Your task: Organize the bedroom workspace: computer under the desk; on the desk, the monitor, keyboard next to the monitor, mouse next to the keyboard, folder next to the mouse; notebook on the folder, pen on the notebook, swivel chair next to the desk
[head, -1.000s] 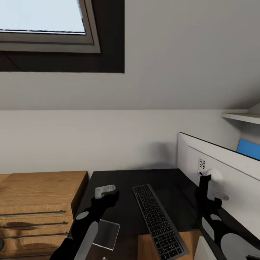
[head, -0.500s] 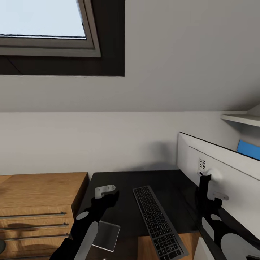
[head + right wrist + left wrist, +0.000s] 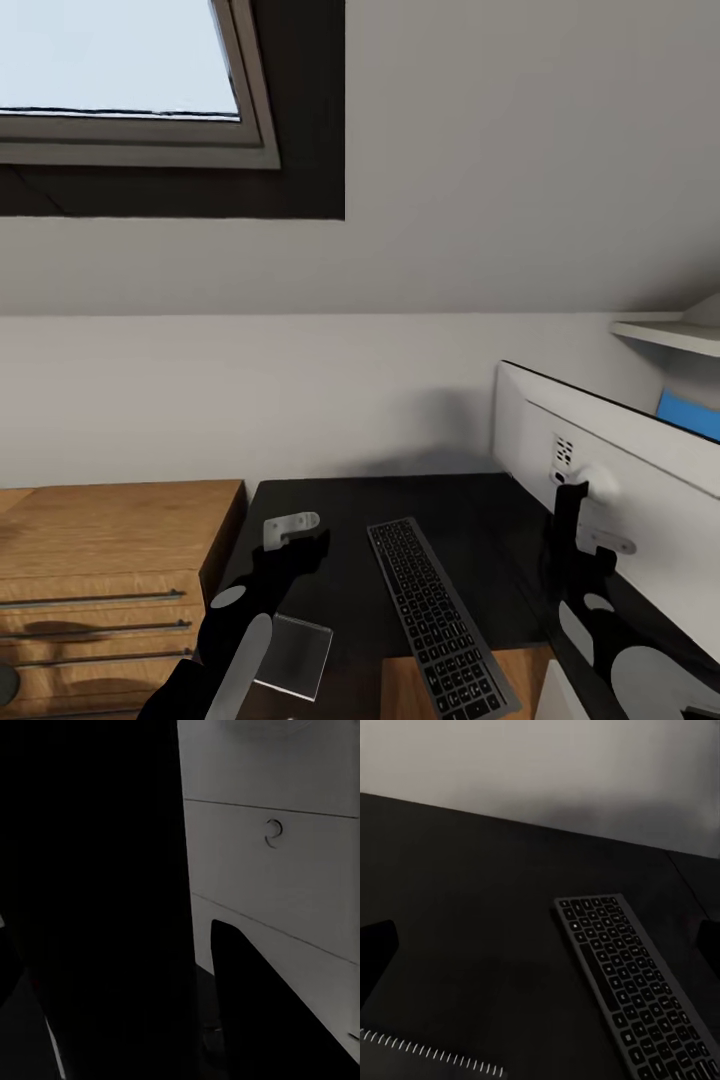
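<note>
Cam tilted up; keyboard (image 3: pixel 436 612) by monitor (image 3: pixel 640 480).

- We see the table (image 3: pixel 470 510) as glossy black.
- The keyboard (image 3: pixel 435 615) on it is dark grey with dark keys.
- The monitor (image 3: pixel 640 470) turns a white back to us, with a white round mount.
- We note a bright blue panel (image 3: pixel 690 415) behind the monitor.
- The dresser (image 3: pixel 110 560) is light wood with grey handles.
- The walls (image 3: pixel 300 400) are pale grey, and the skylight frame (image 3: pixel 300 120) is dark.
- Our left arm (image 3: pixel 255 610) is black with pale grey patches.
</note>
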Robot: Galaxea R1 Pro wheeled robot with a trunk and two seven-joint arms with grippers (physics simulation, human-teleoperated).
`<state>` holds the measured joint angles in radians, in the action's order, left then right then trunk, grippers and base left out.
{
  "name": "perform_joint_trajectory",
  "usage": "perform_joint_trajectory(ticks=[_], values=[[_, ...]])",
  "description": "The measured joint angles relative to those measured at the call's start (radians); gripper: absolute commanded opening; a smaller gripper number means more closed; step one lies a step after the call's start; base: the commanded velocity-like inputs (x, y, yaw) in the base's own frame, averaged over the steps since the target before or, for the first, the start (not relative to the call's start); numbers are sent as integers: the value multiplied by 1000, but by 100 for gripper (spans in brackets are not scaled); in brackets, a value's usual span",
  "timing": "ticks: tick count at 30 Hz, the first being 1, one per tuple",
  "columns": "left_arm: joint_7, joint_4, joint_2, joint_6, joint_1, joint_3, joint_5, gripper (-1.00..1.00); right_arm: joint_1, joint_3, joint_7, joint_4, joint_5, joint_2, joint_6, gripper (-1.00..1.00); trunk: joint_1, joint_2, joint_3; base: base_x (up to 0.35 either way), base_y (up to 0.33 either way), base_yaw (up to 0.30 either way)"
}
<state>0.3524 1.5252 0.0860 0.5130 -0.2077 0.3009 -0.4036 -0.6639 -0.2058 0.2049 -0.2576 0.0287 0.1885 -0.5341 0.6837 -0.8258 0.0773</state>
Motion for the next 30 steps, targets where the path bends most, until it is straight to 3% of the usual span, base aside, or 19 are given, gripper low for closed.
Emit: perform_joint_trajectory(ticks=[4, 10, 16, 30], values=[[0, 0, 0, 0, 0, 0, 0, 100, 0, -1, 0, 0, -3, 0, -12, -100, -15, 28, -13, 0, 0, 0], [0, 0, 0, 0, 0, 0, 0, 100, 0, -14, 0, -1, 41, 0, -18, -100, -38, 70, -31, 0, 0, 0], [0, 0, 0, 0, 0, 0, 0, 100, 0, -8, 1, 0, 52, 0, -18, -100, -61, 112, -50, 0, 0, 0], [0, 0, 0, 0, -1, 0, 0, 100, -1, -12, 0, -2, 48, 0, -17, -100, -115, 209, -93, 0, 0, 0]])
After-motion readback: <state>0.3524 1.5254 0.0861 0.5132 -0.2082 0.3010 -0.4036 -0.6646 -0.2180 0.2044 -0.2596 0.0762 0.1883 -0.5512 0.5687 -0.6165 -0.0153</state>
